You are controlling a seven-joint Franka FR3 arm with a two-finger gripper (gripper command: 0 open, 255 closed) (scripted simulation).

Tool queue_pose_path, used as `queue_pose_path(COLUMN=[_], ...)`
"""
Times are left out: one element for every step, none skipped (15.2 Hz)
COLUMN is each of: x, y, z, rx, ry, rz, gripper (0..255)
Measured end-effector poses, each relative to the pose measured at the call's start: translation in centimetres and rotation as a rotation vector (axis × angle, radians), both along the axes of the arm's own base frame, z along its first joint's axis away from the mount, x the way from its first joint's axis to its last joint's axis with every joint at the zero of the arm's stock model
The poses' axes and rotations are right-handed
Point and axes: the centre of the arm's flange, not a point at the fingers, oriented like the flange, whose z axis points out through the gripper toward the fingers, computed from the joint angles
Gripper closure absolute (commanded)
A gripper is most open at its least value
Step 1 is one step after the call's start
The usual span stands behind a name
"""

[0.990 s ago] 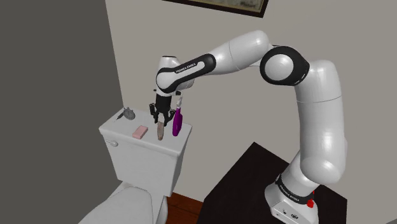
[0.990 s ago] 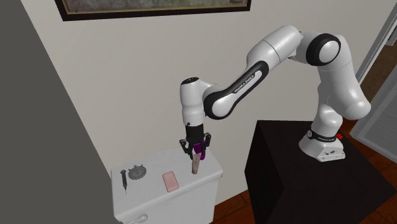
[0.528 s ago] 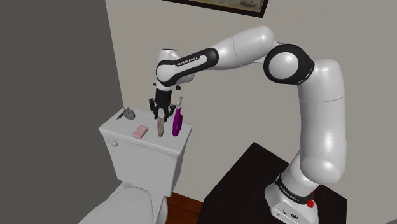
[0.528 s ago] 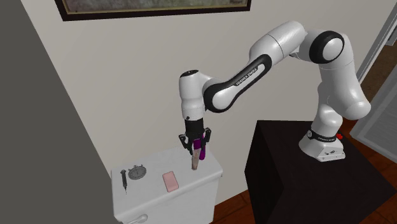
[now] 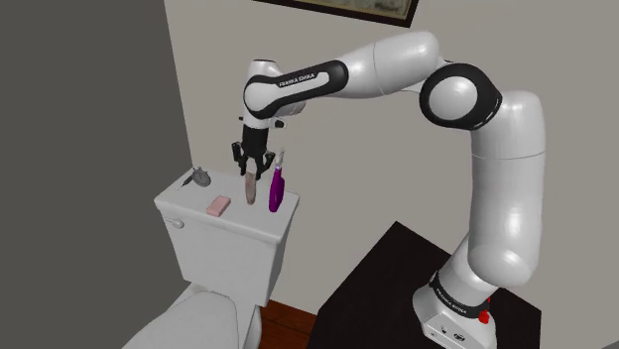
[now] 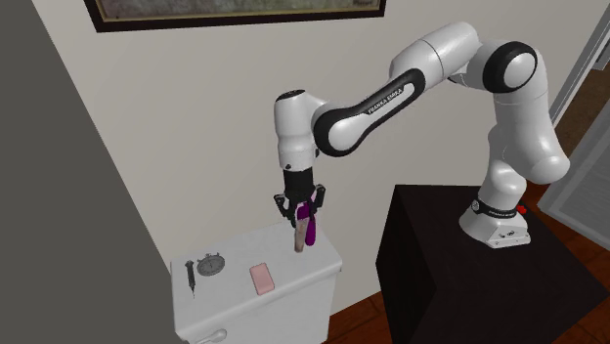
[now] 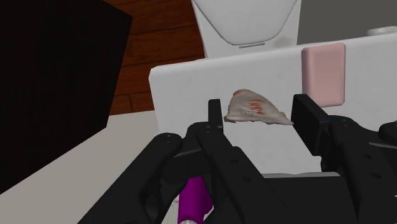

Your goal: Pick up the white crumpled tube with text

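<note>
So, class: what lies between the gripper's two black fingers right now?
The crumpled tube, whitish with red marks, lies there. The wrist view shows it clasped between the fingers of the gripper, with the white tank lid behind it.

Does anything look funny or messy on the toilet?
Only the tube pinched in the gripper: it is squashed and crumpled, with red marks. On the toilet tank lid the purple bottle stands upright and the pink bar lies flat; nothing is spilled.
</note>
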Motion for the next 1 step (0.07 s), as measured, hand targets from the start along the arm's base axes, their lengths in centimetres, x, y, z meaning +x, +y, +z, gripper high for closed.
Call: queue_pose_path(x=[-0.03], y=[-0.03], z=[0.32], rx=[0.000], ry=[0.000], rz=[0.000], gripper=[255])
